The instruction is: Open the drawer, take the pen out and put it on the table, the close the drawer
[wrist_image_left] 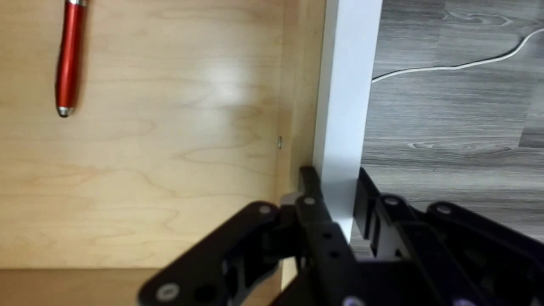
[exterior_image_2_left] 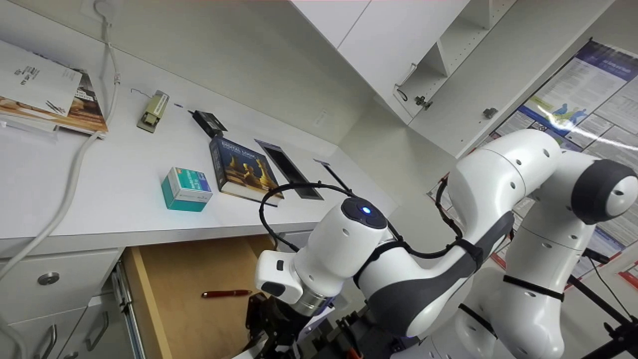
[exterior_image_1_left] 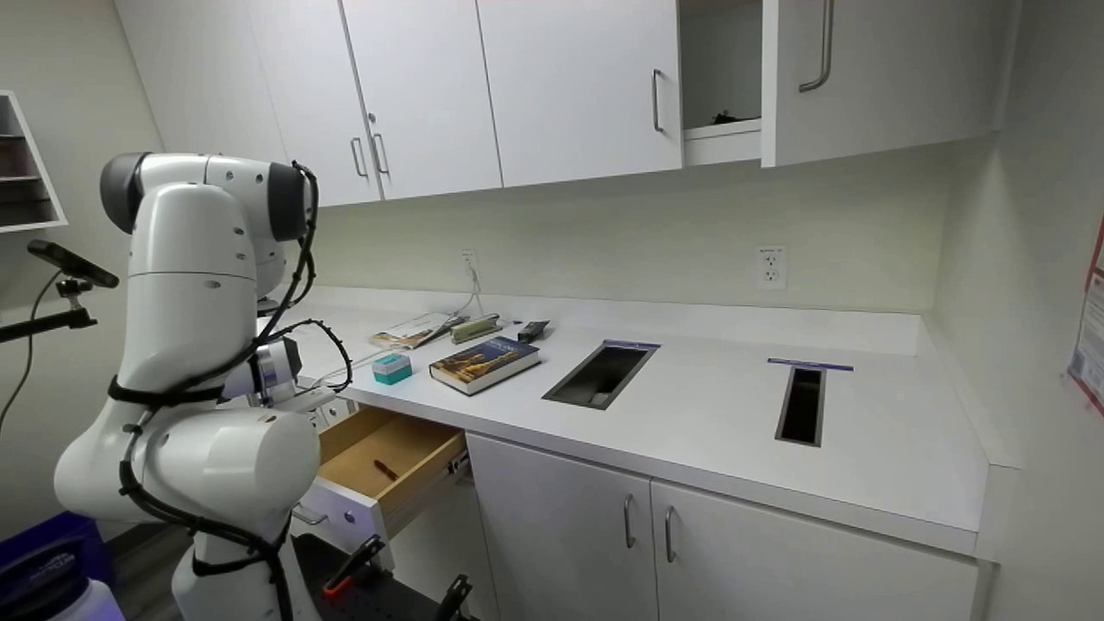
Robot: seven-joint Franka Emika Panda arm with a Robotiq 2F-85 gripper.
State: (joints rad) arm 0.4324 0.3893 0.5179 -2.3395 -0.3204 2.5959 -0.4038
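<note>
The drawer is pulled open below the countertop. Its tan wooden inside shows in both exterior views. The red pen lies on the drawer's bottom, also in an exterior view and at the upper left of the wrist view. My gripper straddles the drawer's white front panel, one finger inside and one outside, both against it. The gripper is hidden behind the arm in an exterior view and partly shows in an exterior view. The white table is above the drawer.
On the table are a thick book, a teal box, a green stapler, magazines and a white cable. The table has two dark cut-outs. A clamp stands below the drawer.
</note>
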